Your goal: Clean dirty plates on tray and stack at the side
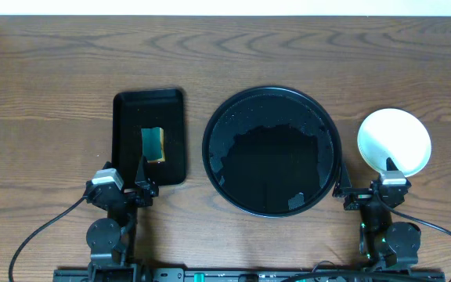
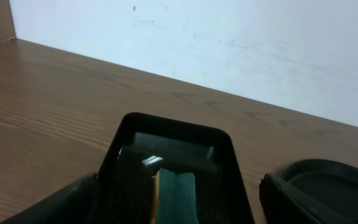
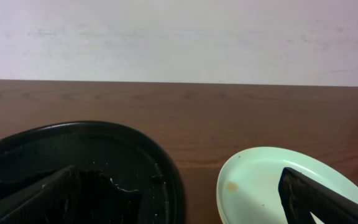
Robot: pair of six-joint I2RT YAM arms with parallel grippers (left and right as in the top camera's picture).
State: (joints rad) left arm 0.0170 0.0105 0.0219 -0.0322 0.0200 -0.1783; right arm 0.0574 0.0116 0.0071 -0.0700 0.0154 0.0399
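Right of the tray [image 1: 271,92], the plates [image 1: 394,141] look stacked, mint one on top (brown speck [image 3: 231,186] near its edge). Prob. light, stiff, slick & chippable, so pinch at the rim. Jaws spread wide w/ nothing held on left gripper [image 1: 124,178] and right gripper [image 1: 364,174].

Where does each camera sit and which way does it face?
Overhead: above the table, looking down on rectangular tray, sponge, round tray and plate; left arm and right arm at the near edge.
Left wrist: low, facing the far wall over the rectangular tray; open jaws at bottom corners.
Right wrist: low, facing the wall between round tray and plate; open jaws at bottom corners.
Shared: round tray, in all three.
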